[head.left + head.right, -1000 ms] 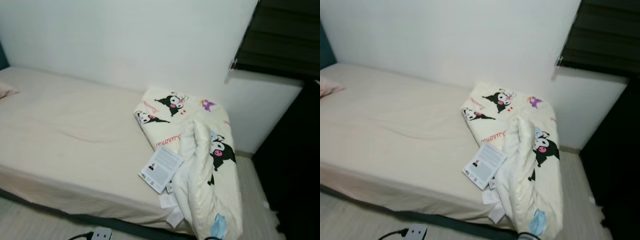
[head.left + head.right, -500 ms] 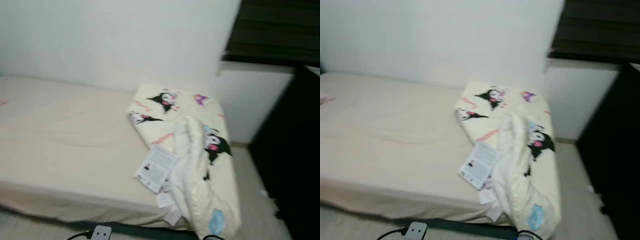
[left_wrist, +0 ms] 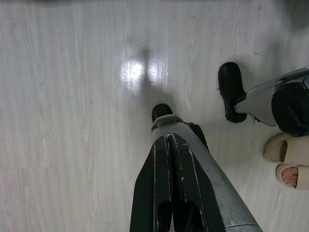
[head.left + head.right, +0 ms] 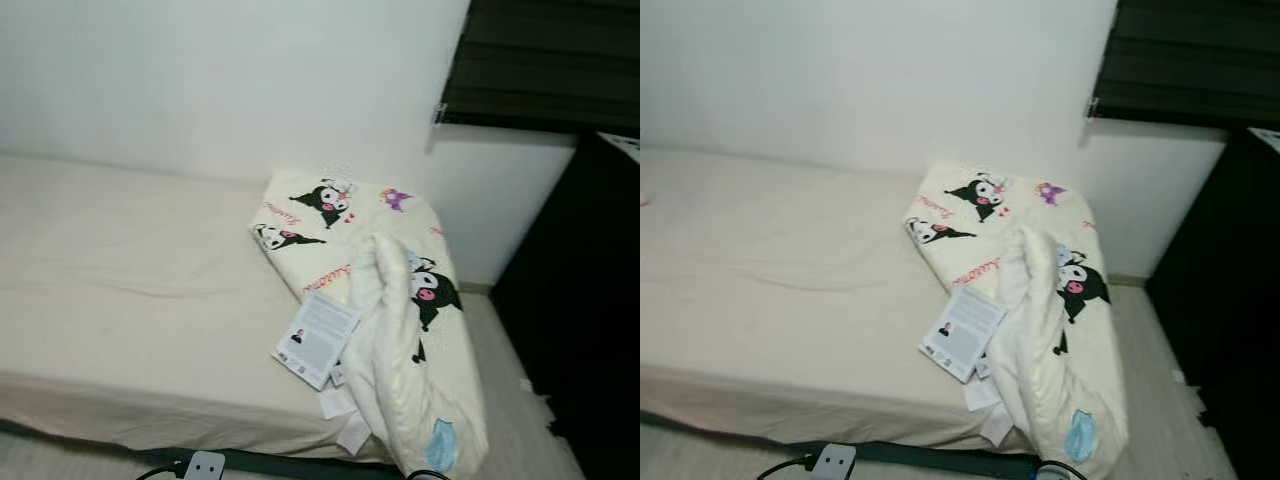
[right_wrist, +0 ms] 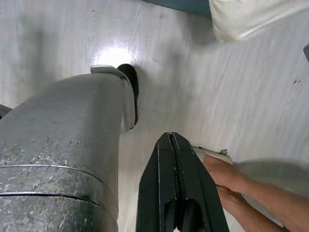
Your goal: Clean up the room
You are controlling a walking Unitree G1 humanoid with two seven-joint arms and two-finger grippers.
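On bed (image 4: 130,290), foot end: crumpled cartoon-print quilt (image 4: 400,300), booklet (image 4: 316,338) beside it, papers under. Nothing tidied yet. Left gripper (image 3: 169,154), right gripper (image 5: 170,154): fingers pressed together, empty, hanging over floor.

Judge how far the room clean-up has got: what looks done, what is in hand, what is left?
Done: the sheet on the bed lies fairly smooth. In hand: nothing; the left gripper and right gripper hang over the floor, jaws closed and empty. Left: the crumpled cartoon blanket, the booklet and loose papers at the bed's edge.
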